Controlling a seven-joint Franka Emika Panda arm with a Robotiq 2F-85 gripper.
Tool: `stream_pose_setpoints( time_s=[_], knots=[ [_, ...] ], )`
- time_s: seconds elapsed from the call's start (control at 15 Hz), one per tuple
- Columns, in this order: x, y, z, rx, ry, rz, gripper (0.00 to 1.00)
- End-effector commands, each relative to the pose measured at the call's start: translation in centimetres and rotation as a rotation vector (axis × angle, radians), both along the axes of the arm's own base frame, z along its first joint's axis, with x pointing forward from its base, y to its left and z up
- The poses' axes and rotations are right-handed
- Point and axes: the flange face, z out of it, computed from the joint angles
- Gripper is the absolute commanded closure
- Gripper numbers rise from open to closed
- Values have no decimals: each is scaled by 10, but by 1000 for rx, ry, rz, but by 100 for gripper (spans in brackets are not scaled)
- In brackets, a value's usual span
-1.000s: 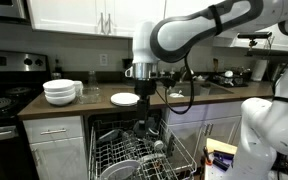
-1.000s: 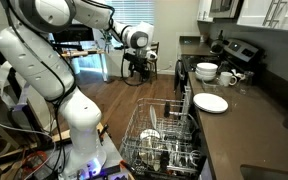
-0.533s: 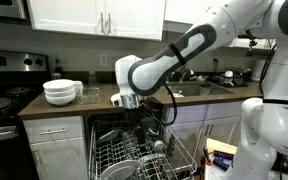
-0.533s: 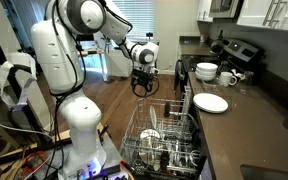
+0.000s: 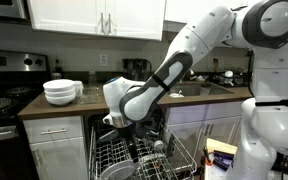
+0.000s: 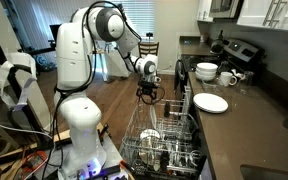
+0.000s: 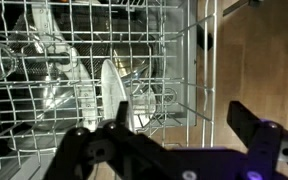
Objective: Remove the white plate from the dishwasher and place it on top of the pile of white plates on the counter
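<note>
The white plate point(image 7: 108, 88) stands on edge in the dishwasher's wire rack point(image 7: 44, 60), seen nearly edge-on in the wrist view; in an exterior view the plate point(image 6: 151, 125) shows in the pulled-out rack point(image 6: 169, 140). My gripper point(image 7: 184, 125) hangs just above the rack with its fingers wide apart and nothing between them. Both exterior views show the gripper point(image 6: 147, 95) point(image 5: 133, 140) over the rack's front part. The pile of white plates point(image 6: 211, 103) lies on the dark counter point(image 6: 234, 122); in the view from the front my arm hides it.
A stack of deep white bowls point(image 5: 62, 92) point(image 6: 206, 71) and mugs point(image 6: 230, 78) stand on the counter near the black stove point(image 5: 2, 100). Other dishes and glasses fill the rack point(image 5: 114, 158). The robot's base point(image 6: 79, 130) stands beside the open dishwasher.
The arm has swung down from counter height to just above the rack, now covering the plate pile from the front. The gripper stayed open and empty.
</note>
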Motion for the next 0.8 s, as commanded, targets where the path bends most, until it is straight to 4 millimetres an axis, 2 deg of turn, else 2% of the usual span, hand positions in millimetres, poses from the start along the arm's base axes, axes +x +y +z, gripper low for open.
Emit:
stream_pose_setpoints(
  time_s=[0.0, 0.13, 0.2, 0.47, 0.73],
  knots=[
    [17, 4, -22, -39, -57, 21, 0],
    [24, 4, -27, -78, -118, 22, 0],
    [15, 2, -24, -49, -69, 29, 0],
    [19, 2, -28, -65, -93, 27, 0],
    [31, -5, -51, -40, -103, 2, 0]
  ],
)
